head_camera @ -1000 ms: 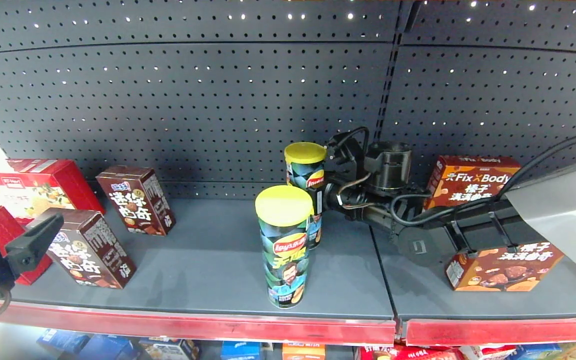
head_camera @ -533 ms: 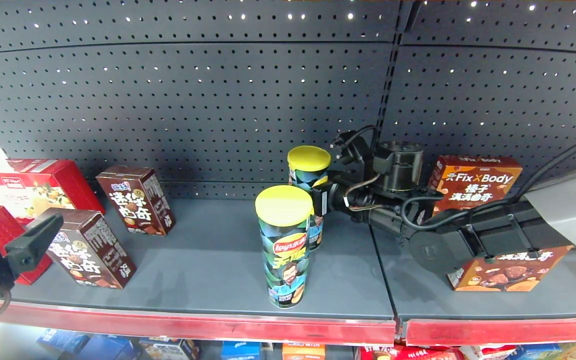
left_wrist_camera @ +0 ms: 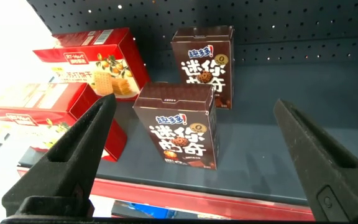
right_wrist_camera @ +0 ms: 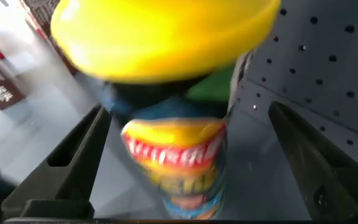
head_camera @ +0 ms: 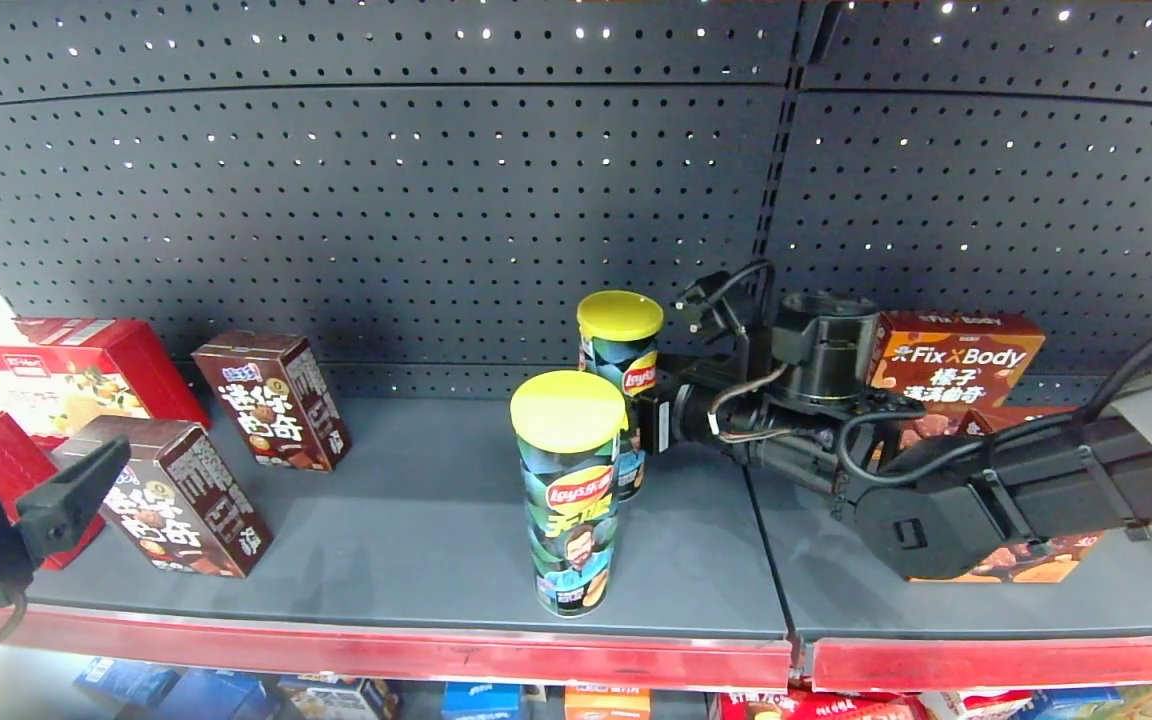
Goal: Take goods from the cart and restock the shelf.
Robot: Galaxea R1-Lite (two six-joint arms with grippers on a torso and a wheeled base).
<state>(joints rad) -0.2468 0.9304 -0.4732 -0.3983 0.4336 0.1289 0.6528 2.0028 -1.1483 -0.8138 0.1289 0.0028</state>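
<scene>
The rear can [head_camera: 619, 345], yellow-lidded, is seen upright at the centre of the head view on the grey shelf [head_camera: 416, 540], just behind a second, nearer can [head_camera: 571, 490]. The right gripper [right_wrist_camera: 188, 124] is spread wide about the rear can, and no grip on its body can be made out. The left gripper [left_wrist_camera: 194, 106] is likewise opened wide and empty, with two brown boxes [left_wrist_camera: 185, 124] seen beyond it at the shelf's left.

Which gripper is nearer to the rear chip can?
Right. The right gripper is at the rear chip can, the left gripper far off beside the brown boxes.
</scene>
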